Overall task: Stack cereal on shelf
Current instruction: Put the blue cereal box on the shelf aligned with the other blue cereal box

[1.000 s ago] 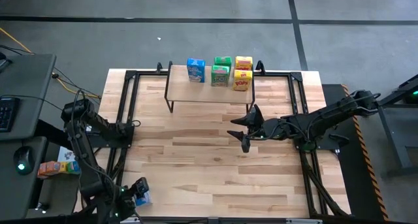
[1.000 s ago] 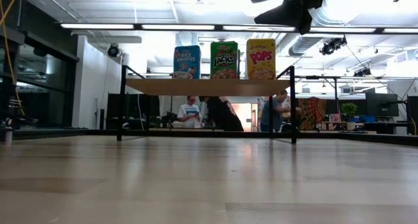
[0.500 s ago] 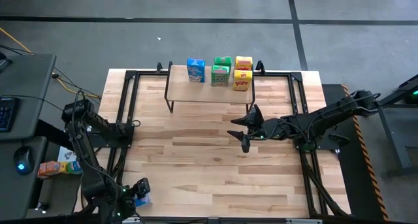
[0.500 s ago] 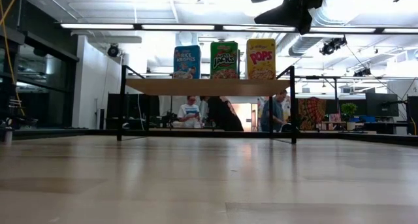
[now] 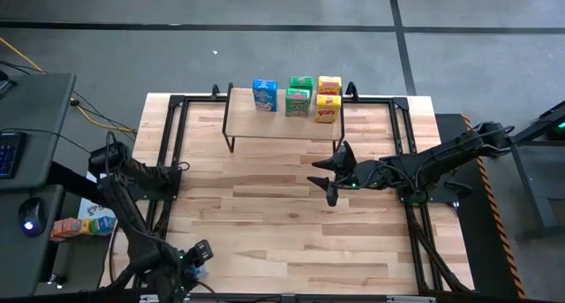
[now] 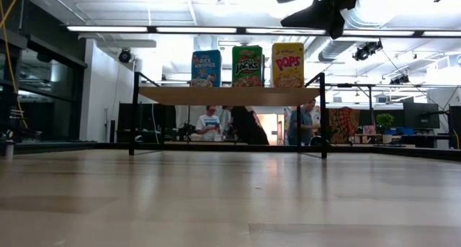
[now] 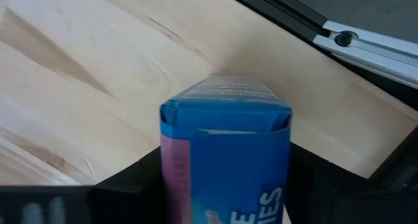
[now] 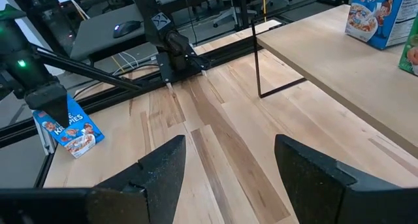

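Blue cereal box [image 7: 225,152] clamped in left gripper [image 5: 196,258] at table's [image 5: 265,223] near-left corner, close to edge. Shelf [image 5: 282,124] at far edge (five boxes on it). Right gripper [image 5: 328,178] spread open, empty, above bare mid-table.

Blue cereal box [image 7: 225,152] runs off the frame edge; fingers [image 7: 124,185] perhaps clamp it.

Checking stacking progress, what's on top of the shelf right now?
The shelf carries five cereal boxes: one blue, two green, two yellow. In the low view, the front boxes hide the rear green and yellow ones.
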Controlling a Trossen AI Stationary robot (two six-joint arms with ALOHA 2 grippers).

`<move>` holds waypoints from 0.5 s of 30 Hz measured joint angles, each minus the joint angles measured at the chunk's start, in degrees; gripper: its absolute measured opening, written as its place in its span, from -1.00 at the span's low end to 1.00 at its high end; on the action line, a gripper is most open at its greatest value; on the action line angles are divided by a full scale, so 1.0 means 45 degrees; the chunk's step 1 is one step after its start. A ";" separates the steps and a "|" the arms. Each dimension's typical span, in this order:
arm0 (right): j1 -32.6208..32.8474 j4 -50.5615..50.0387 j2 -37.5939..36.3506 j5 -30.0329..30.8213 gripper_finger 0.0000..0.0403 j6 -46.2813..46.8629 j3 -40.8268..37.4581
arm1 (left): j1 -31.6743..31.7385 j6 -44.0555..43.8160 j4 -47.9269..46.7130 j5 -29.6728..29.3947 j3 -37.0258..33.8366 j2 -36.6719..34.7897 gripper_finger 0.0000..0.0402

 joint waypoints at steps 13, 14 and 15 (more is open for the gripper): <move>0.0000 -0.0061 0.0000 -0.0165 0.12 -0.0229 0.0000 | 0.0915 0.0733 -0.0287 0.0314 0.0189 -0.0413 -0.37; 0.0000 -0.0065 0.0000 -0.0165 0.12 -0.0295 0.0000 | 0.1138 0.0741 -0.0381 0.0284 0.0347 -0.0616 -0.38; 0.0000 -0.0061 0.0000 -0.0168 0.12 -0.0320 0.0000 | 0.1365 0.0747 -0.0504 0.0182 0.0513 -0.0910 -0.38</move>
